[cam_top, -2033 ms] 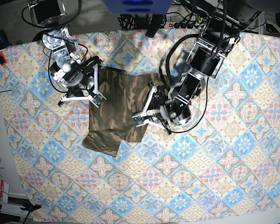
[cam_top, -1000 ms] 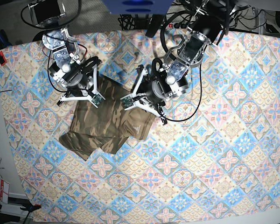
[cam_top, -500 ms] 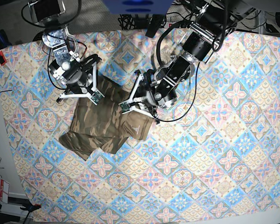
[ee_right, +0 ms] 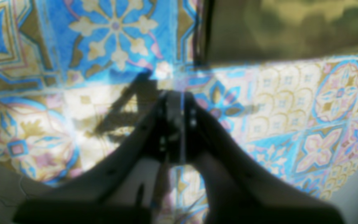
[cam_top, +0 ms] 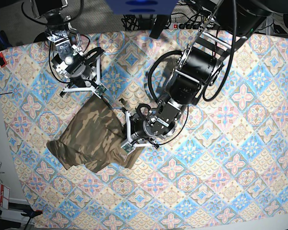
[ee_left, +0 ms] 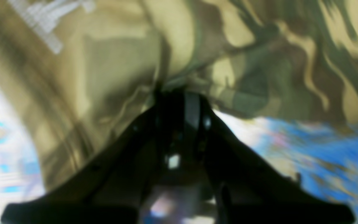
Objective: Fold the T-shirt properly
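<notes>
The camouflage T-shirt (cam_top: 89, 136) lies bunched and partly folded on the tablecloth, left of centre in the base view. My left gripper (cam_top: 127, 146) is at the shirt's lower right edge. In the left wrist view this gripper (ee_left: 179, 95) is shut on a fold of the T-shirt (ee_left: 259, 46). My right gripper (cam_top: 102, 92) hovers just above the shirt's upper edge. In the right wrist view it (ee_right: 174, 96) is shut with nothing in it, over bare cloth, and the T-shirt (ee_right: 284, 28) lies at the top right.
The blue-pink-cream patterned tablecloth (cam_top: 221, 163) covers the whole table. Cables and dark equipment (cam_top: 149, 19) sit beyond the far edge. The left arm's thick body (cam_top: 197, 72) reaches diagonally from the top right.
My left gripper has swung down and left, dragging the shirt's edge with it. The shirt now lies lower and further left. The right gripper still hovers near the shirt's top.
</notes>
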You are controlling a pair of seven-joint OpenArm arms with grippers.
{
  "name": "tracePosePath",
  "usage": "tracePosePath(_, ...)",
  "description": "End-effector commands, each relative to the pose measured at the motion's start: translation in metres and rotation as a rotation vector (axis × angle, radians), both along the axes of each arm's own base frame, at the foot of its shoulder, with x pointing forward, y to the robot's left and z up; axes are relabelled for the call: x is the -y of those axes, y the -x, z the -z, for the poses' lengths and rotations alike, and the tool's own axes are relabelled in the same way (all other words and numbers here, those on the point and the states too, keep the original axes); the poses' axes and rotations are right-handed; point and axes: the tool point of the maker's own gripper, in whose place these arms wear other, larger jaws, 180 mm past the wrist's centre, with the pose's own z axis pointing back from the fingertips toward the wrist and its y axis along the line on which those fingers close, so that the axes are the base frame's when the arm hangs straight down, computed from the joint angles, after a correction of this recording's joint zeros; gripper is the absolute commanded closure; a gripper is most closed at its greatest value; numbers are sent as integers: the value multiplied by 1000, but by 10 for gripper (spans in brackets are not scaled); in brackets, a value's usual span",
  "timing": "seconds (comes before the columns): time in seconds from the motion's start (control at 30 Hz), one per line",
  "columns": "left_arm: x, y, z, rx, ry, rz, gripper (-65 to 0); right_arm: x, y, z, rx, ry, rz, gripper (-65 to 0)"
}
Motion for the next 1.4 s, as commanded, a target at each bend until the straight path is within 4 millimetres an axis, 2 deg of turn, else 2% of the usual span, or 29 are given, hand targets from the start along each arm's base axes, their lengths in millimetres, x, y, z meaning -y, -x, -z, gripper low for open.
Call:
tracePosePath(0.0,-10,-21,-11,58,-14,-35,-80,0,-8,-8,35,-1,-7,-11)
tracePosePath(0.17,-17,-62,-47,297,91,-196,-82,0,1,-4,15,-1,-5,-11)
tracePosePath(0.27,-16,-72,-60,333,123,-222,-81,-1,3,-3,12,-2,-8,-11)
tracePosePath(0.4,-16,-72,-61,328,142,-239,-76,1,2,-3,13,0,-2,-11)
tracePosePath(0.47,-10,-57,-54,318,168,-242,-76,1,1,-7,23,-3,-3,-11)
tracePosePath(0.53,1,-44,-62,354,222,-237,-76,6,-4,-12,43,0,16,-11)
tracePosePath(0.7,-41,-9,-85,477,240,-251,-76,26,-14,-26,93,6,88,-11)
tracePosePath(0.87,-65,26,-120,550,217,-229,-76,41,-10,-26,95,-15,203,-11)
tracePosePath(1.0,-84,54,-138,552,157,-210,-76,34,-4,-29,116,-70,249,-11)
tracePosePath(1.1,-88,85,-146,496,95,-188,-76,37,7,-25,99,-72,274,-11)
tracePosePath(1.23,-91,121,-144,374,-16,-130,-77,38,23,-19,65,-67,279,-11)
tracePosePath(1.37,-111,146,-135,291,-116,-132,-76,43,35,-14,55,-71,359,-11)
